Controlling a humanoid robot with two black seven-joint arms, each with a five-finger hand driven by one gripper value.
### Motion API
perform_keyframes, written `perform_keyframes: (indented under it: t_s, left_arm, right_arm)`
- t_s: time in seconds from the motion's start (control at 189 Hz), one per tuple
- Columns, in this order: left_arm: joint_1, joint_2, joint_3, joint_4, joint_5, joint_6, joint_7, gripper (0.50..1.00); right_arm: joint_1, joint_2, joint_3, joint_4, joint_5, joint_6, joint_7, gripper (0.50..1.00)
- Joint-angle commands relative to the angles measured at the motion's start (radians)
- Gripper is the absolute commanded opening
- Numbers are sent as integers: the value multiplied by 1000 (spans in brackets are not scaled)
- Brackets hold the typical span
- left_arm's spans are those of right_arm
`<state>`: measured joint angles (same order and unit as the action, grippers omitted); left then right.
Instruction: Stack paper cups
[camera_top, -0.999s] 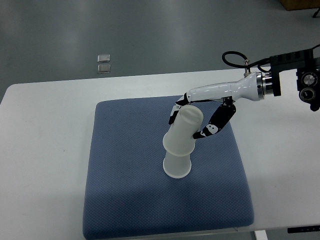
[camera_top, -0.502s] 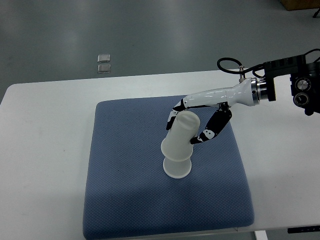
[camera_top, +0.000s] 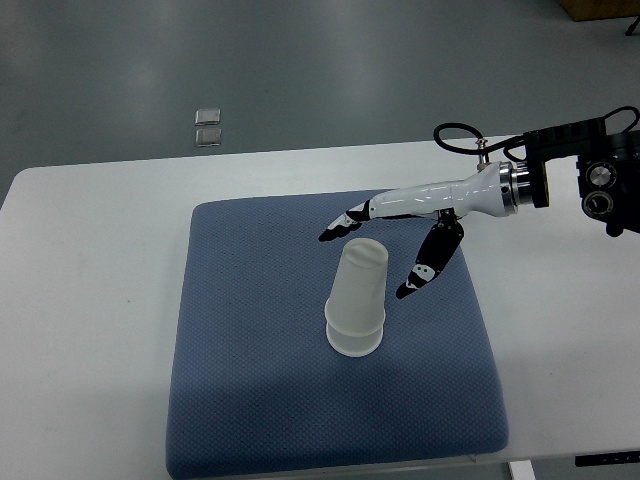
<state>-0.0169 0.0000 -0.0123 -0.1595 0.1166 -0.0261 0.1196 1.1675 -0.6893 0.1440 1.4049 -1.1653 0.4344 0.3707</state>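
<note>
Two translucent white paper cups stand upside down on the blue pad (camera_top: 250, 400), the upper cup (camera_top: 360, 285) nested over the lower cup (camera_top: 354, 338), leaning slightly. My right hand (camera_top: 375, 255) hovers just behind and right of the stack, open, with its fingers (camera_top: 345, 222) spread and clear of the cups. The thumb side (camera_top: 425, 268) points down toward the pad, a short gap from the upper cup. The right arm comes in from the right edge. No left arm shows.
The blue pad lies on a white table (camera_top: 90, 300). Two small square tiles (camera_top: 208, 127) sit on the grey floor beyond the table's far edge. The black wrist housing (camera_top: 600, 175) hangs over the table's right side.
The hand let go of the upper cup and spread its fingers, sinking slightly. The upper cup settled lower and straighter onto the bottom cup.
</note>
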Motion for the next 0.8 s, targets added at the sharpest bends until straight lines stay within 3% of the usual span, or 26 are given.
perform_keyframes:
  t_s: [0.0,0.18,0.402,0.592,0.65,0.793]
  left_arm:
    - [0,0,0,0,0,0,0,1000]
    - [0,0,0,0,0,0,0,1000]
    - [0,0,0,0,0,0,0,1000]
    - [0,0,0,0,0,0,0,1000]
    - [0,0,0,0,0,0,0,1000]
    - [0,0,0,0,0,0,0,1000]
  right_arm:
    - [1,-7,8,-30,10,-11,1,915]
    - [-57,-6,86,-113,167,-89,-1,915]
    - [-166,39,88,-216,621,-178,-1,915]
    - [-226,119,89,-310,882,-187,-6,915]
    - [-246,131,91,-337,947,-189,-33,915]
    - [-259,208,94,-460,1171,-180,-197,917]
